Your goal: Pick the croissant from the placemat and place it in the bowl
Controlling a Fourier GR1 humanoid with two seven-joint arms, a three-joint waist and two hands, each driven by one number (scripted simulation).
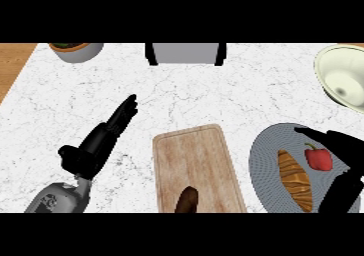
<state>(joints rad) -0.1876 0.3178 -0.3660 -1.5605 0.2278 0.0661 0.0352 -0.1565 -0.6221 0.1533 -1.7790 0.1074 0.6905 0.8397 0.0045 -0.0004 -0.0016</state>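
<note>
A: Where was the croissant [296, 181], and which way did it lie?

B: It lay on the grey round placemat [265, 165], just left of the right hand [346, 150]. Its long axis ran nearly straight away from the robot, the far tip leaning a little to the left, the near tip close to the placemat's near edge.

A: And that right hand?

B: It hung over the placemat's right side, forearm coming in from below, the dark fingers stretched forward and to the left, apart and closed on nothing. One fingertip reached just past a red bell pepper [318, 158], which sat between the hand and the croissant.

A: The bowl?

B: The cream bowl [346, 80] stood well ahead of the right hand, at the desk's [214, 95] far right, upright.

A: The left hand?

B: The left hand [104, 137] rested over the white marble desk, fingers straight and pointing forward and rightward, holding nothing. To its right lay a wooden cutting board [196, 165] with a dark brown item [187, 201] at its near end. Far ahead stood a potted plant [76, 50] and a toaster [186, 53].
</note>
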